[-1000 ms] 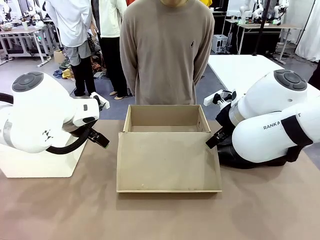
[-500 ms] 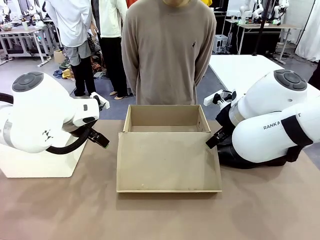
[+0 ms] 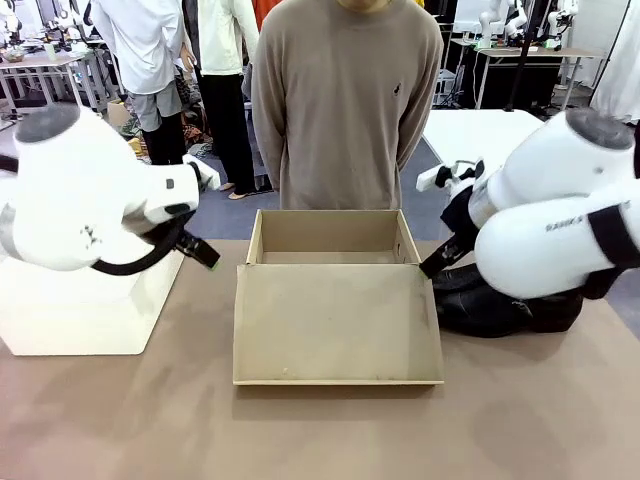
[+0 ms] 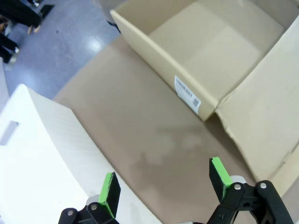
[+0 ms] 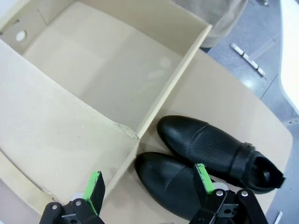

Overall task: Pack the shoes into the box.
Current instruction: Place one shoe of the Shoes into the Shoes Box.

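- Nearest the camera, a bare stretch of the brown table [image 3: 320,430], and on it the flip lid [image 3: 338,325] lies flat, swung open toward the robot's side.
- Left gripper [image 4: 163,179]: jaws spread wide with the green pads well apart, and it grips nothing. It hovers over the table in the gap between the white bin [image 4: 42,154] and the left end of the box [image 4: 201,51].
- There's a small printed label [image 4: 187,92] on that end wall of the box.
- Over to the right gripper [image 5: 147,182]: wide open too, and it holds nothing. It hangs just above the toe of the nearer shoe.
- The shoes [image 5: 205,149] stand on the table outside the box, side by side, close against each other. Their toes point at the box's right end wall, just beside it. From the front they sit low under the right arm.
- Behind the lid, the box itself stands upright with its inside open to view.
- At the far edge of the table, a person [image 3: 340,100] in a beige sweater stands right behind the box.
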You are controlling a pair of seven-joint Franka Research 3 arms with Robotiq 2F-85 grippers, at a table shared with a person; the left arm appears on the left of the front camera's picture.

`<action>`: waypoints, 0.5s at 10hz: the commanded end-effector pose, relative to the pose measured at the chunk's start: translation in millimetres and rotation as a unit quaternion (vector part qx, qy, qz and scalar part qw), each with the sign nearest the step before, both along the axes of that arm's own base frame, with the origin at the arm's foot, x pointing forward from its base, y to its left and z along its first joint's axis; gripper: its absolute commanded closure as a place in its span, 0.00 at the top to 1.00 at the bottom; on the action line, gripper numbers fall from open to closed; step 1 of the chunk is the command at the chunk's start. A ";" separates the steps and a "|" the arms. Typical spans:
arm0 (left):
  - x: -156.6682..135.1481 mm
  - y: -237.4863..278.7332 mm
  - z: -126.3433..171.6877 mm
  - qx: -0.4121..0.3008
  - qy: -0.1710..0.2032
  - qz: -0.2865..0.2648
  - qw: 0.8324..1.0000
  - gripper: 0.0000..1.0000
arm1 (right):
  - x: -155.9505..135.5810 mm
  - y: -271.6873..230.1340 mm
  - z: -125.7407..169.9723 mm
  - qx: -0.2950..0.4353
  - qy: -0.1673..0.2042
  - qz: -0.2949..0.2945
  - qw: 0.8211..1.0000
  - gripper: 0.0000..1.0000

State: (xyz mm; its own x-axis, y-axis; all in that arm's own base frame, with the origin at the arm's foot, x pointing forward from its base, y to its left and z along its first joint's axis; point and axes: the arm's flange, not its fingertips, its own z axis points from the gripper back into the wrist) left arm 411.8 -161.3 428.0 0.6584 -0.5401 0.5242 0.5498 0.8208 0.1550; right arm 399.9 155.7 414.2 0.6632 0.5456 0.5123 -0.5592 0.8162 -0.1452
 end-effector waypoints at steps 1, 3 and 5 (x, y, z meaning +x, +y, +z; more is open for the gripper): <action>0.7 -2.6 35.6 0.024 -0.007 -0.010 1.000 1.00 | -1.2 -7.9 38.2 0.009 0.014 0.002 1.000 1.00; -2.6 -5.8 58.4 0.030 -0.002 -0.017 0.999 1.00 | -6.4 -12.0 66.9 0.011 0.010 0.009 1.000 1.00; -6.2 -3.0 75.2 0.026 -0.006 -0.018 0.999 1.00 | -9.8 -14.0 86.2 0.015 0.011 0.024 1.000 1.00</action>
